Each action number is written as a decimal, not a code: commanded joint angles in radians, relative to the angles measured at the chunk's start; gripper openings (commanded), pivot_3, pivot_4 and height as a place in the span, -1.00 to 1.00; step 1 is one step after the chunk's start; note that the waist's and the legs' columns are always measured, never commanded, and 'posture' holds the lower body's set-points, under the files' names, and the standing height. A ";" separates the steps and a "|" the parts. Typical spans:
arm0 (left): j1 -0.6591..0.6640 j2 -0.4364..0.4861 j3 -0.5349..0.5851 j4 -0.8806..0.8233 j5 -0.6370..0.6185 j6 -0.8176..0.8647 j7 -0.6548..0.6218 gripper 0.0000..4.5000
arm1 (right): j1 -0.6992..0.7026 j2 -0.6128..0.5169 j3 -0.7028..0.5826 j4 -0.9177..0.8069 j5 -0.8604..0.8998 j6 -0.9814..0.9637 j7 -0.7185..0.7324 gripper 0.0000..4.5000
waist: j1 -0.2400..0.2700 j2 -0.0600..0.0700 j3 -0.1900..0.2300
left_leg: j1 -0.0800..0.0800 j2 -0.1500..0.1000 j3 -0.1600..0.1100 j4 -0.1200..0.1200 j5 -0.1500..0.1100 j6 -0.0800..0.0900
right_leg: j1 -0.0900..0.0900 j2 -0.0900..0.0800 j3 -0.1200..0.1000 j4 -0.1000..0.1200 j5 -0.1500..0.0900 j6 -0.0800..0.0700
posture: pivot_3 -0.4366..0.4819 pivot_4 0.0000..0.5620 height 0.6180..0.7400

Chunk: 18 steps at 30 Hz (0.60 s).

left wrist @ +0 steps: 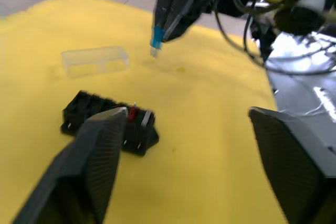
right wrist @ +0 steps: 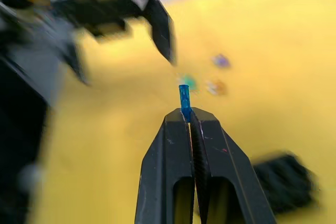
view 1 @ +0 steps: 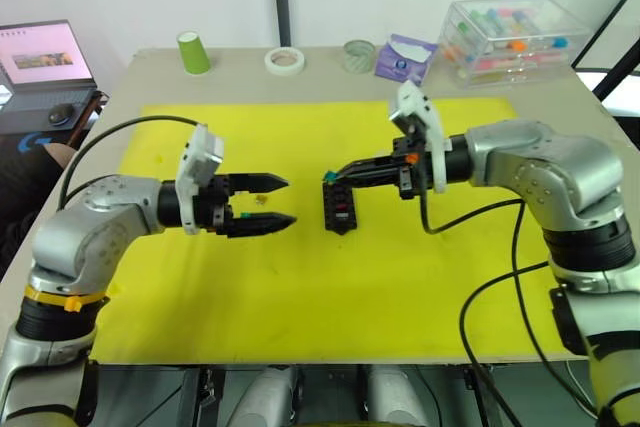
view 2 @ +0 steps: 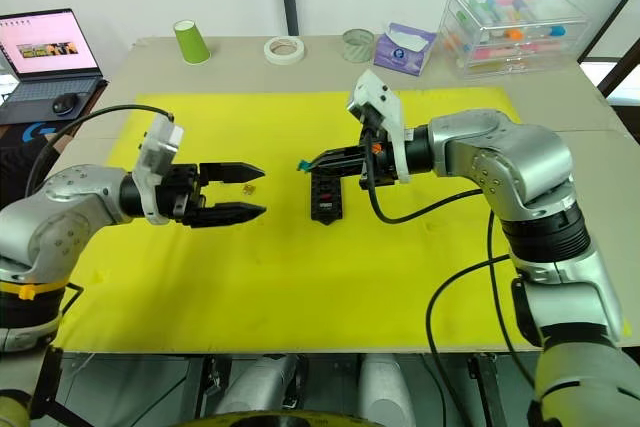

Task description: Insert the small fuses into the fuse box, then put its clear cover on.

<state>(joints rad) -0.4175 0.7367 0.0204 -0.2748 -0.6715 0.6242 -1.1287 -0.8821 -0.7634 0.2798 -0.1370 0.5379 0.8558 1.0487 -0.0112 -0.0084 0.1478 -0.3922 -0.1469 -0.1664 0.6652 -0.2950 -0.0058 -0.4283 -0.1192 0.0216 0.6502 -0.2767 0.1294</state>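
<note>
- The right hand (right wrist: 190, 116) has its two black fingers pressed together on a teal blade fuse (right wrist: 184, 98), which sticks out past the fingertips.
- In the head views that hand hangs just above the fuse box (view 2: 326, 199), at the box's far end, with the fuse clear of the slots.
- The fuse box lies flat on the yellow mat (view 1: 300, 287) near the middle of the bench (view 1: 150, 72); a red fuse (left wrist: 132, 113) sits in one of its slots.
- The clear cover (left wrist: 95, 60) lies on the mat a little apart from the fuse box, empty side hard to make out.
- The left hand (view 1: 270, 201) is spread wide with nothing between its fingers, hovering over the mat to the left of the fuse box, fingertips pointing toward it.
- A few loose fuses (right wrist: 218, 85) lie on the mat beneath the left hand's fingers; purple, green and brown ones can be told apart in the right wrist view.
- Along the bench's far edge stand a green cup (view 2: 190, 41), a tape roll (view 2: 284, 48) and a clear bin (view 2: 515, 27) of coloured tubes.
</note>
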 commanded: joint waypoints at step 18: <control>0.006 -0.146 -0.119 0.061 0.250 -0.262 0.088 0.99 | -0.066 0.096 0.141 0.274 -0.394 -0.415 0.207 -1.00 | -0.002 0.000 0.000 | 0.000 0.000 0.000 0.000 0.000 0.000 | 0.000 0.000 0.000 0.000 0.000 0.000 | -0.05 -0.47 1.00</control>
<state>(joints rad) -0.3984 0.5946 -0.0924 -0.2065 -0.4326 0.3847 -1.0418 -0.9221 -0.6732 0.4584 0.1704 0.1420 0.4401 1.2468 -0.0127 -0.0085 0.1479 -0.3925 -0.1468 -0.1665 0.6653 -0.2950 -0.0058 -0.4288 -0.1188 0.0214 0.6504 -0.2766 0.1294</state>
